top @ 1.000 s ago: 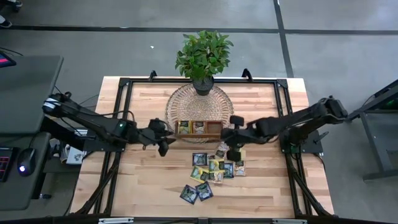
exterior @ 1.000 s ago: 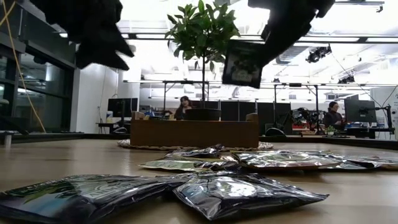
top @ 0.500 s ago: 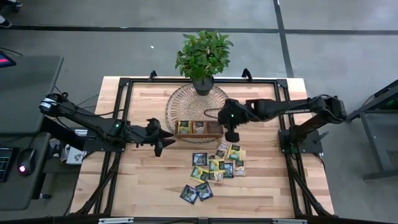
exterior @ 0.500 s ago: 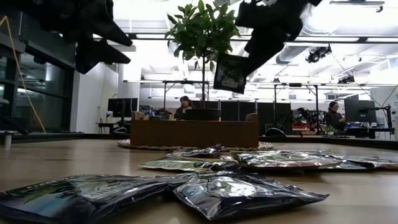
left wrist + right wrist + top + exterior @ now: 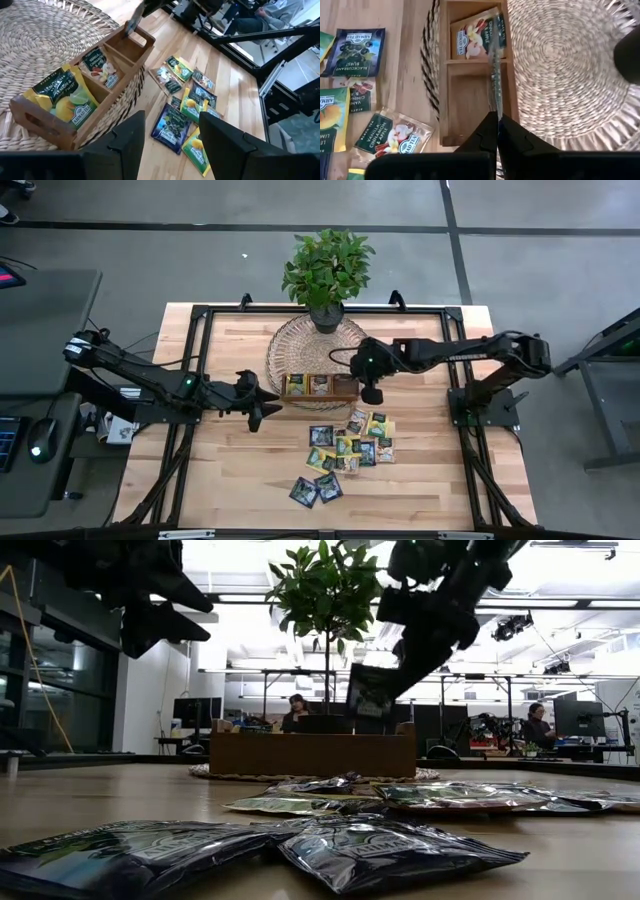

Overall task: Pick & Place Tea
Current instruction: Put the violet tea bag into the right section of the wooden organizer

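The brown wooden tray (image 5: 320, 387) sits on a round woven mat (image 5: 318, 345). Its left compartment holds a yellow-green sachet (image 5: 65, 97) and its middle one a printed sachet (image 5: 472, 37). The right compartment (image 5: 470, 100) shows bare wood. My right gripper (image 5: 372, 390) hovers over that end of the tray, shut on a dark sachet (image 5: 370, 698). My left gripper (image 5: 262, 408) waits open just left of the tray, above the table. Several loose sachets (image 5: 350, 442) lie flat on the table nearer me, and two more (image 5: 316, 488) lie closer still. My right gripper pinches the dark sachet by its top edge (image 5: 494, 102) between both fingers, coming from above and pointing down. The sachet hangs upright below the fingers (image 5: 430, 630), edge-on to the wrist camera. It is lifted clear, with its lower edge just above the tray's right compartment.
A potted plant (image 5: 327, 275) stands on the mat's far side, behind the tray. A black frame (image 5: 205, 315) runs around the table top. Bare wood lies left of the sachet pile (image 5: 230, 460). People sit at desks in the room beyond (image 5: 297, 710).
My right gripper carried the dark sachet from above the loose pile toward the far edge, to the tray's right end. It then came down, so the sachet now hangs just above the tray. It stayed shut on the sachet throughout.
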### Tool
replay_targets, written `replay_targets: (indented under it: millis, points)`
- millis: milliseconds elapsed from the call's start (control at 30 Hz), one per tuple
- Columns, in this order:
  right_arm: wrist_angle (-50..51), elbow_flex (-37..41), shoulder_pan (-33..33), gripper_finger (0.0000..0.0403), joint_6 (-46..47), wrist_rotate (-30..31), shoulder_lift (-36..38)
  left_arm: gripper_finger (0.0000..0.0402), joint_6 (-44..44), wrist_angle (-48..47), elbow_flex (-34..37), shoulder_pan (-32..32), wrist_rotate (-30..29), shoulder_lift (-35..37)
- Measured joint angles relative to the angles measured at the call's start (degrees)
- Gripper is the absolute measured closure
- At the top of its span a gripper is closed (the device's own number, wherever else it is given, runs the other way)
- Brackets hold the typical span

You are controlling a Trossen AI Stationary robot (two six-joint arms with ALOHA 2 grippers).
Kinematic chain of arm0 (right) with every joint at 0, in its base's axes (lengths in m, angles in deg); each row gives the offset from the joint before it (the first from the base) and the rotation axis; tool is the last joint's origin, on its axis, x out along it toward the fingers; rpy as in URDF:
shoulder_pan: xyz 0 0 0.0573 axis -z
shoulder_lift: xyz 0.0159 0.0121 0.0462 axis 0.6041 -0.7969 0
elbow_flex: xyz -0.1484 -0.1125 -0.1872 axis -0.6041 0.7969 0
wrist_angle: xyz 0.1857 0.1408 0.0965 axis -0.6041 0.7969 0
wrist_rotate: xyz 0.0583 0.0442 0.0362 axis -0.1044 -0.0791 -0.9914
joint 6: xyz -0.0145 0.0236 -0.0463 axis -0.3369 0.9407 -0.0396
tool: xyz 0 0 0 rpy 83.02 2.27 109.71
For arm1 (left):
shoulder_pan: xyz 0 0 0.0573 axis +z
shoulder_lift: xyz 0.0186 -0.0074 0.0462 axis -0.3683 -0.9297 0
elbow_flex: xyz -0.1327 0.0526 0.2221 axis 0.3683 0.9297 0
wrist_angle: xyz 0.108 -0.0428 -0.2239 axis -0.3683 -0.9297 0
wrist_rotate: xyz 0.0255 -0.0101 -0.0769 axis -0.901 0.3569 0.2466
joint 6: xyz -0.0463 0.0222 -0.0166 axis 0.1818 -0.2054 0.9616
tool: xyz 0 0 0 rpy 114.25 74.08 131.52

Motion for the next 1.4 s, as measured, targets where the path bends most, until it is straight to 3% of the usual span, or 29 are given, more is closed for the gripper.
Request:
replay_targets:
  millis: [833,1400]
  points:
    - [-8.86,5.4,0.17,0.0403,-1.03,-0.06,0.02,0.0218,0.46,0.03,-0.02,0.0,0.21,-0.02]
    - [-6.1,5.4,0.17,0.0402,-1.63,0.95,0.02,0.0218,0.49,0.15,-0.04,-0.01,0.32,-0.04]
